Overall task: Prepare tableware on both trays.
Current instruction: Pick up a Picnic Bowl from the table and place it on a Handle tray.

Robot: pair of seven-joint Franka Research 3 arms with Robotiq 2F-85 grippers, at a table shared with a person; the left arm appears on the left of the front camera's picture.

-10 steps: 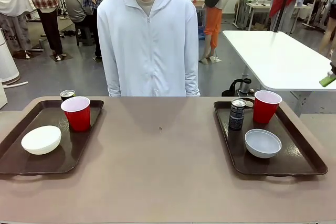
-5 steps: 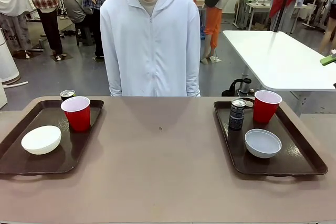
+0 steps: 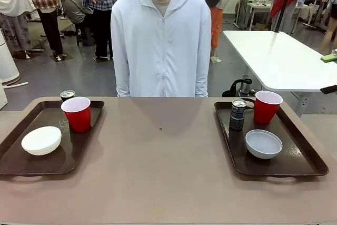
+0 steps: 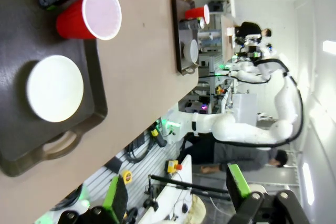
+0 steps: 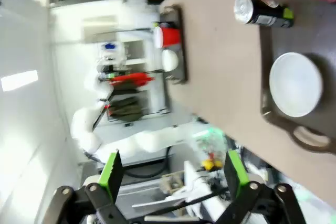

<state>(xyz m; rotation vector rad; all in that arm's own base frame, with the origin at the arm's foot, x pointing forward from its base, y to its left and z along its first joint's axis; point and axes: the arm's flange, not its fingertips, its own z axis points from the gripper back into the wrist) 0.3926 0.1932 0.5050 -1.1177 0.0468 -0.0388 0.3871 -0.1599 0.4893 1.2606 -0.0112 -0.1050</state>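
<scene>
The left tray [image 3: 50,117] carries a cream-white bowl [image 3: 41,140], a red cup [image 3: 78,113] and a dark can [image 3: 67,95] behind the cup. On the right tray [image 3: 295,162] stand a can [image 3: 238,115], a red cup [image 3: 267,107] and a pale grey bowl [image 3: 263,144]. My left gripper [image 4: 176,192] hangs open high above the left tray [image 4: 31,35], off the table's near edge, with nothing between its fingers. My right gripper [image 5: 173,174] is open and empty too, well clear of the right tray [image 5: 320,30] and grey bowl [image 5: 295,84].
A person in a white hoodie [image 3: 160,40] stands at the far edge, hands out of sight. The brown table [image 3: 158,156] lies bare between the trays. A white table [image 3: 274,56] stands behind at the right.
The person has shifted a little to the right. A green pad at the picture's right edge has risen. Nothing on the trays has moved and both grippers stay open.
</scene>
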